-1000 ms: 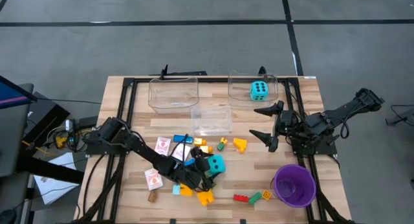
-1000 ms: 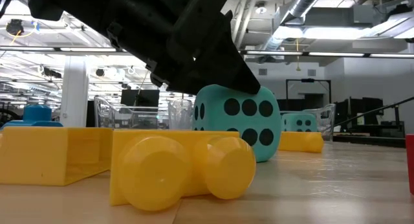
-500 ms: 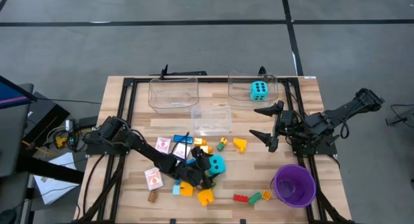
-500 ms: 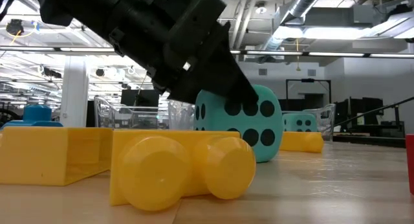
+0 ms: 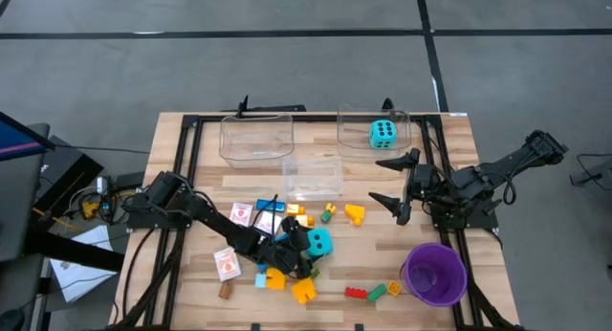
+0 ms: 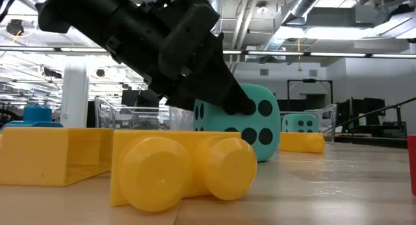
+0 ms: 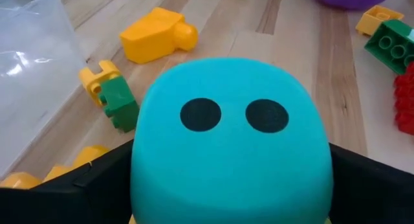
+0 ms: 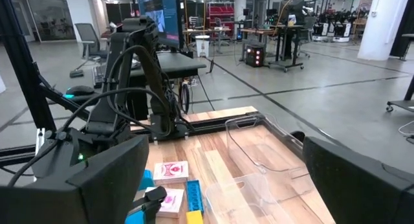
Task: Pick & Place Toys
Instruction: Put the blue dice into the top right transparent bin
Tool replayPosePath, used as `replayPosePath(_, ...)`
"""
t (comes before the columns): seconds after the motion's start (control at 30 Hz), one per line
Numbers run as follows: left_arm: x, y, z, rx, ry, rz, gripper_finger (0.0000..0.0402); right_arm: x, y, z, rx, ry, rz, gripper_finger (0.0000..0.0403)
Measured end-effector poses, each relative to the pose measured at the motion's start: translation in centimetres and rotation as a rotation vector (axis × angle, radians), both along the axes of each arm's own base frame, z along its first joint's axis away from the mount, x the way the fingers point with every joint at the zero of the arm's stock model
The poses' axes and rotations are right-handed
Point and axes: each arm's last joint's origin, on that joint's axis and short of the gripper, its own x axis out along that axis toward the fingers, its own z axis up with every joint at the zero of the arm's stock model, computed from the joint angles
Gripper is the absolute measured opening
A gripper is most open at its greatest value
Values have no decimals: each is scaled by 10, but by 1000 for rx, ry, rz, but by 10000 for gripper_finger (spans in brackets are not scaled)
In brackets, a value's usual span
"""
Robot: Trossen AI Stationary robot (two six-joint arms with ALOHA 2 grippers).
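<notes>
A turquoise die (image 7: 229, 120) with black dots stands on the wooden table (image 5: 459, 159) amid loose toys, near its front middle. My left gripper (image 5: 308, 245) reaches in from the table's left, slanting down, and its two fingers enclose the die (image 6: 257, 131). A second turquoise die (image 5: 382, 132) lies in the far right clear bin. My right gripper (image 5: 381, 183) hangs open above the table's right part, holding nothing. Card packs (image 5: 228, 264) and small bricks (image 5: 303, 292) lie around the left gripper. My left gripper has the die between its two fingers, one finger (image 7: 97, 185) against each of two opposite sides (image 7: 145, 166). The fingers come slanting down from the table's left. The die stands upright with its bottom on the table.
A purple cup (image 5: 433, 272) stands at the near right. Three clear bins (image 5: 256, 138) (image 5: 314, 175) (image 5: 359, 121) stand along the far side. Yellow bricks (image 6: 182, 170) lie close before the low camera, and red and green bricks (image 5: 373, 292) lie left of the cup.
My left gripper has tipped a little further down over the turquoise die and now covers more of the die's dotted face in the low view. The die stays on the table.
</notes>
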Motion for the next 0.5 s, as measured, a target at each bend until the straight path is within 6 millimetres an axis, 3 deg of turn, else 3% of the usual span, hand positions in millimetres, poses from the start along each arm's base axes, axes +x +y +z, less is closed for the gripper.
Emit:
replayPosePath(0.2, 1, 6, 11, 8, -17, -1, 360, 0, 0, -1, -29, 17, 1, 400)
replayPosePath(0.33, -4, 10, 47, -53, -63, -54, 366, 0, 1, -2, -91, 40, 38, 400)
replayPosePath(0.5, -13, 24, 98, -186, -139, -180, 360, 7, 10, -8, -239, 103, 221, 400)
